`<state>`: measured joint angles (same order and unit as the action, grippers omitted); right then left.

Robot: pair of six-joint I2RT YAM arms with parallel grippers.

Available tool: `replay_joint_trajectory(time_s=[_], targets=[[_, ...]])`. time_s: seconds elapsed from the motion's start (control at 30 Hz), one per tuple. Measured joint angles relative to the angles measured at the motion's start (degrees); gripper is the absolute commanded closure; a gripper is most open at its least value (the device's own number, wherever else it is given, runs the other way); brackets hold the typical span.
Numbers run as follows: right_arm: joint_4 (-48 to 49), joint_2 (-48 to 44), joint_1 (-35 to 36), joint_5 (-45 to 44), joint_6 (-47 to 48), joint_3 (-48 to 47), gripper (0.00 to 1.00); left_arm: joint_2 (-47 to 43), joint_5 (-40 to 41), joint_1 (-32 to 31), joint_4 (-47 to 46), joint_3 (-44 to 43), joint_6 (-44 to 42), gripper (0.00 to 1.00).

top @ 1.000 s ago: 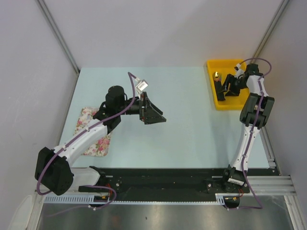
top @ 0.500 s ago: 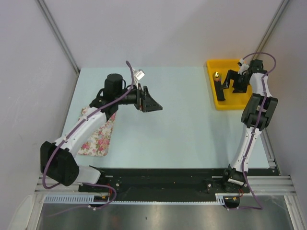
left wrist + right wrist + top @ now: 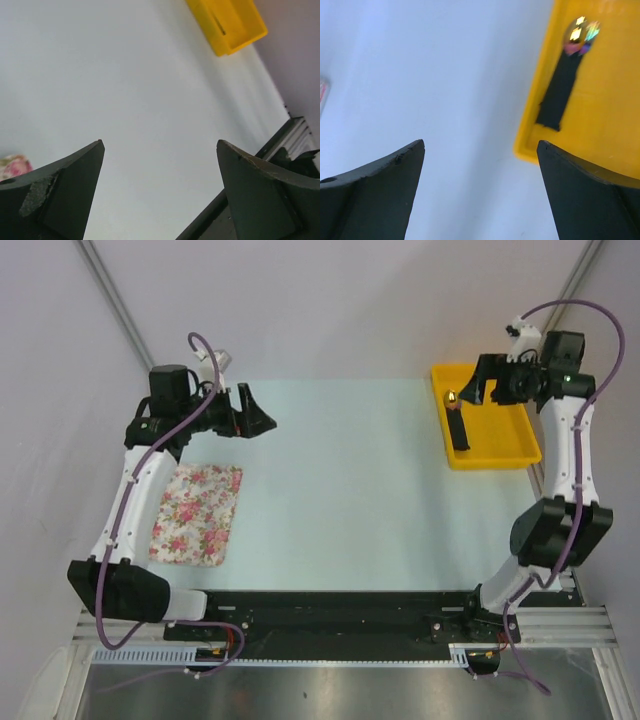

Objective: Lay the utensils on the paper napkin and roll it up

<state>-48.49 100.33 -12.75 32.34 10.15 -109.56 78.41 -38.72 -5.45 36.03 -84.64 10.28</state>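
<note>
– Since left gripper (image 3: 256, 412) and right gripper (image 3: 484, 381) gape empty, where's the paper napkin (image 3: 458, 427)?
– Rolled round the utensils (image 3: 451, 397), gold ends showing, in the yellow tray (image 3: 500, 462), far right. Lift the right arm away without brushing its rim.

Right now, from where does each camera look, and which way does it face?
Top: above and behind the arms, looking down at the table; both arms show, left gripper and right gripper open.
Left wrist: on the left arm, looking across the table towards the tray; its two fingers show at the bottom.
Right wrist: on the right arm, looking down at the tray's edge and the dark roll; its fingers show likewise.
Shared: all three show the tray; top and left wrist show the mat.
</note>
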Motion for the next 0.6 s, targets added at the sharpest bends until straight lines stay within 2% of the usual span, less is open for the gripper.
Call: replay_joint_trajectory(time_s=[0.1,0.23,0.37,0.6], targets=[[0.7,-8.9,3.0,0.2,-0.9,9.8,0.00,-1.5,4.2,0.4,4.6,0.9,-3.0,0.01],[1.3,-19.6,7.6,-0.5,-1.7,25.5,0.00,-7.2,8.9,0.4,8.7,7.2,-7.0,0.00],[0.2,-27.1,8.8,-2.0,-2.0,36.9,0.01,-13.7,13.6,0.4,11.2,13.8,-11.0,0.00],[-3.2,-32.5,6.5,-3.0,-0.8,43.2,0.00,-21.5,21.8,0.4,11.5,24.0,-14.9,0.00]])
